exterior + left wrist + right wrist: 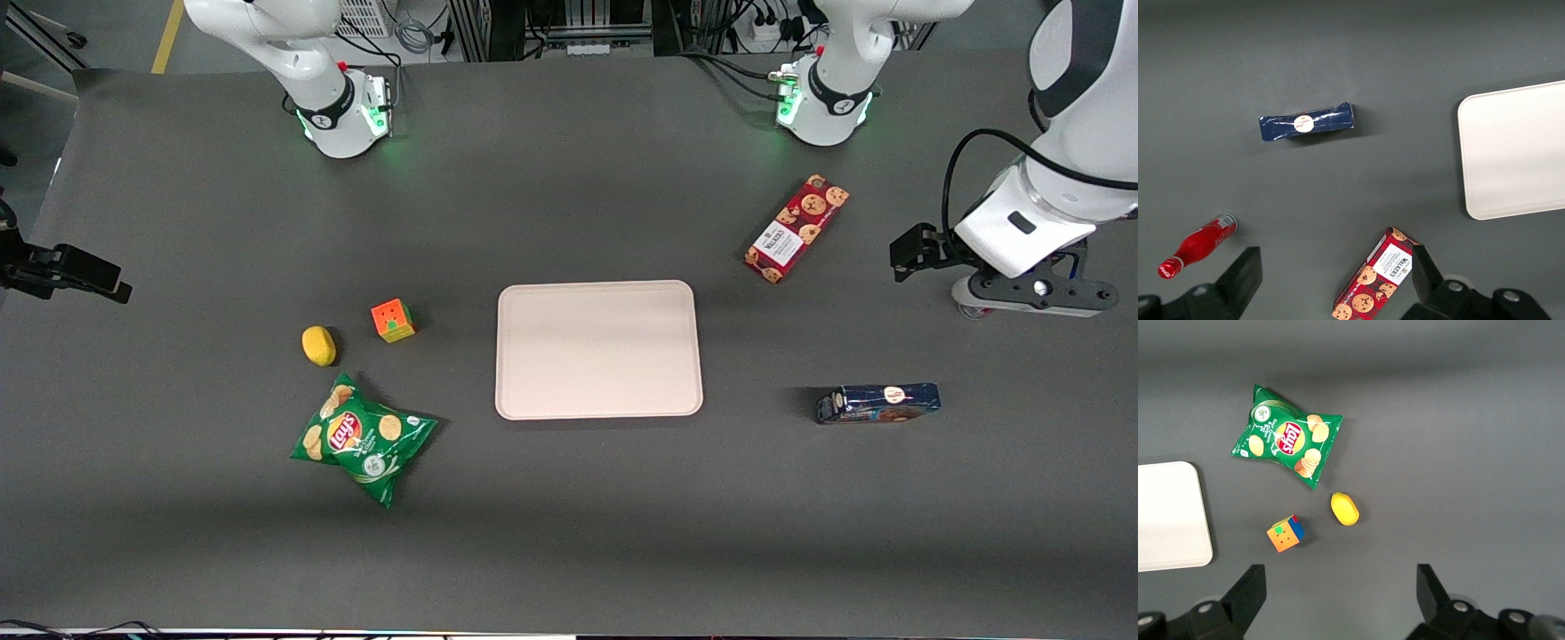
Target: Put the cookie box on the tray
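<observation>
Hand (pixel 1335 277) hovers with fingers apart above the dark grey desk (pixel 569 551); cookie box (pixel 878 403) lies beside the tray (pixel 598 349), apart.

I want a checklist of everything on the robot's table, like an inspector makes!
Surface: dark grey table, flat.
Job's things: long navy-blue cookie box lies on the table, apart from the empty pale cream-pink tray.
Clutter: red chocolate-chip cookie box, green crisp bag, yellow lemon, colourful puzzle cube, red bottle.
Grippers: left gripper open, holding nothing, above the table near the red box.
Cables: black cable on the working arm.
Surroundings: cables and equipment at the table's edge.
</observation>
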